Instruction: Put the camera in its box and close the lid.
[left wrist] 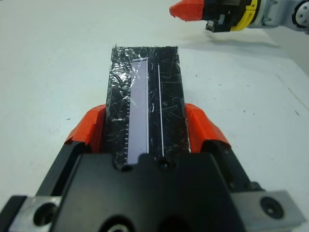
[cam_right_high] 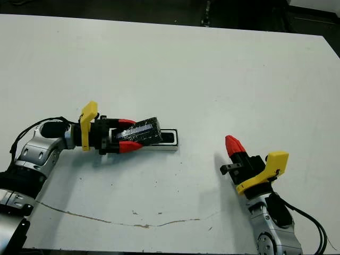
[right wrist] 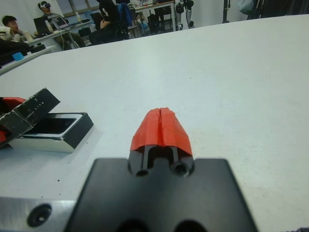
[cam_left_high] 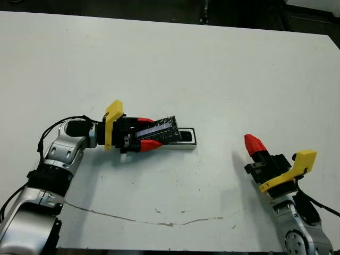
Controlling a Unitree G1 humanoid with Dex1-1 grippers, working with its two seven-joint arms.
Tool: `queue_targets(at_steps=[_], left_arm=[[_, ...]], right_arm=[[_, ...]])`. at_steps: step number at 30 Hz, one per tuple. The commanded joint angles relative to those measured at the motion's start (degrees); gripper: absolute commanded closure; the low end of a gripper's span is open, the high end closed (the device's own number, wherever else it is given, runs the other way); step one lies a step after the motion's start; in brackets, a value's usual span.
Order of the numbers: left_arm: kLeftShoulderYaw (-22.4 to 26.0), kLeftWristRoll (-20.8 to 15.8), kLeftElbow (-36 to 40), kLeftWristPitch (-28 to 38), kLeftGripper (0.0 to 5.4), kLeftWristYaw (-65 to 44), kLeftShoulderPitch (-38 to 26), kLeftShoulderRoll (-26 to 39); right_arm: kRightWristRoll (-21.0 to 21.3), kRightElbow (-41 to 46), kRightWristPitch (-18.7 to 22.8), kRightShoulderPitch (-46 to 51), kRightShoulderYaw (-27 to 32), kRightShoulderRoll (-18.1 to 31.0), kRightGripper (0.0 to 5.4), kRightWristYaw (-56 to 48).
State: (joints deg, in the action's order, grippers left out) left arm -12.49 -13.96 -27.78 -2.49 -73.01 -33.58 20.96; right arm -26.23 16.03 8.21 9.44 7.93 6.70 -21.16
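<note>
Lid point(left wrist: 145, 92), flat black rectangle with wrinkled silvery film, sits clamped in your left gripper point(cam_left_high: 146, 133), tilted over the white-rimmed box point(cam_left_high: 183, 144) with the dark camera point(right wrist: 53, 125) inside; release it skewed and it lands crooked, right gripper point(cam_right_high: 234, 147) pinched empty.

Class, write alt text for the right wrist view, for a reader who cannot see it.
The right gripper, its red fingers pressed together and empty, points across a white table. To one side sits the box with a dark inside, and the black lid is held tilted over its far end by the left gripper, only partly in view. People sit at desks beyond the table.
</note>
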Motion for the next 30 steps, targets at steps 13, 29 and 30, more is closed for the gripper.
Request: queue_targets(at_steps=[13, 29, 30], left_arm=[[-7.9, 7.7, -13.0, 2.9, 2.24, -1.6, -6.1, -7.3], [-7.0, 8.2, -23.4, 9.3, 2.24, -1.0, -8.3, -13.1], [-7.2, 8.5, -24.2, 9.7, 2.24, -0.9, -8.7, -13.4]], right_arm=[[-0.2, 0.1, 0.6, 0.8, 0.7, 0.6, 5.40, 0.6], [0.6, 0.4, 0.6, 0.9, 0.5, 1.1, 5.40, 0.7], [0.4, 0.2, 0.5, 0.9, 0.6, 1.0, 5.40, 0.6]])
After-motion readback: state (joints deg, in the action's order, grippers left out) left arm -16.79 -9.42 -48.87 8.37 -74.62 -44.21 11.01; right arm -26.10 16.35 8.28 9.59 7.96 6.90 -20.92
